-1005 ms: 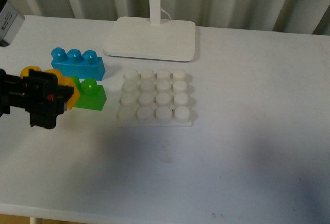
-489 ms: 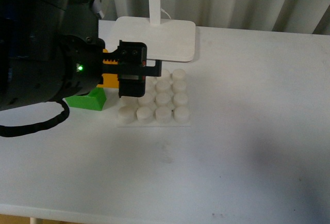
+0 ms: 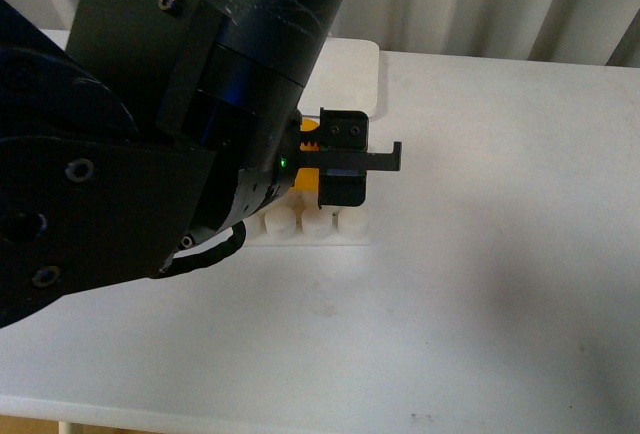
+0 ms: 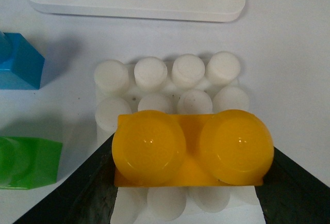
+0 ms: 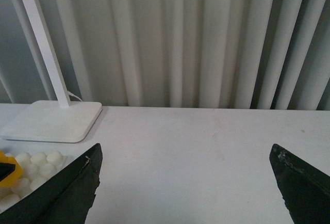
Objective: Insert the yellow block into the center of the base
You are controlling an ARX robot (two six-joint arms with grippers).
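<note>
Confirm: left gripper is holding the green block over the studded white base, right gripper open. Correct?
No: the left gripper holds the yellow block, not the green block, which sits beside the base. The left wrist view shows it; the rest is right.

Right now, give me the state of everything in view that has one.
base: lying flat, studs up.
yellow block: gripped, studs up, over the base; whether seated, unclear.
left gripper: shut on the yellow block.
right gripper: open, empty.
blue brick: free, beside the base.
green brick: free, beside the base.
</note>
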